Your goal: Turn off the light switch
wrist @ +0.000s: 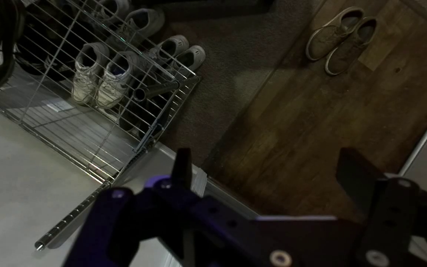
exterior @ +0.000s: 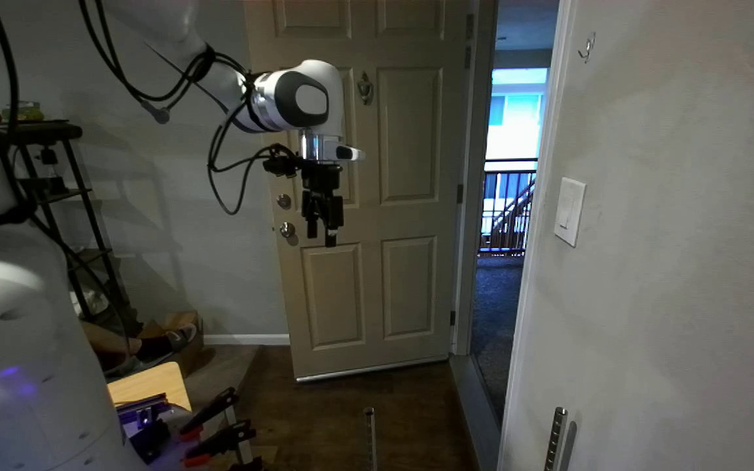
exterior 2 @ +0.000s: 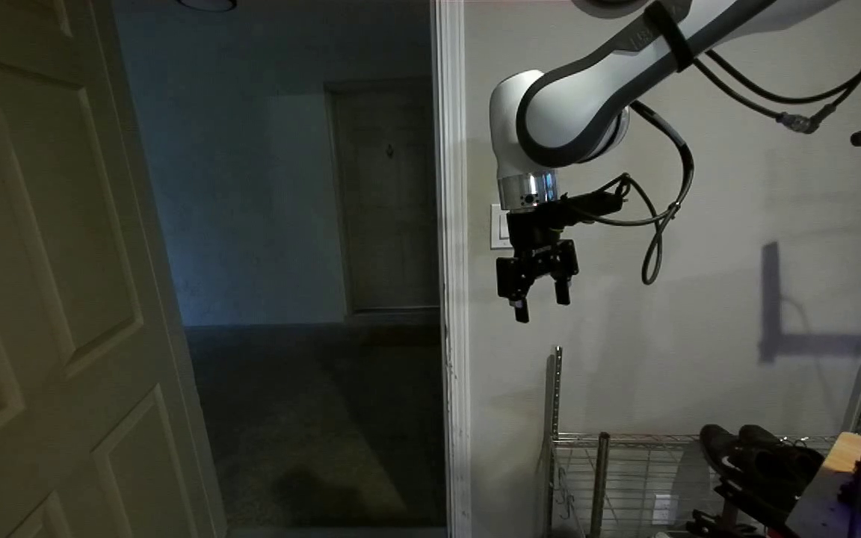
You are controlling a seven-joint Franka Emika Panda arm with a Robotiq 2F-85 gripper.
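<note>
The light switch (exterior: 570, 210) is a white upright wall plate with a rocker, set on the off-white wall just beside the door frame. In an exterior view the light switch (exterior 2: 499, 228) is partly hidden behind the gripper's upper body. My gripper (exterior: 322, 234) points down in the air, apart from the wall plate. It also shows in an exterior view (exterior 2: 542, 301), with its fingertips lower than the plate. In the wrist view the gripper (wrist: 267, 161) has its two fingers wide apart with nothing between them. The light switch is out of view in the wrist view.
An open panelled door (exterior: 410, 281) stands behind the arm, next to the doorway. A wire shoe rack (wrist: 87, 148) with upright metal posts stands against the wall below. A metal hook (exterior: 587, 47) is on the wall above the switch. Shoes (wrist: 341, 40) lie on the floor.
</note>
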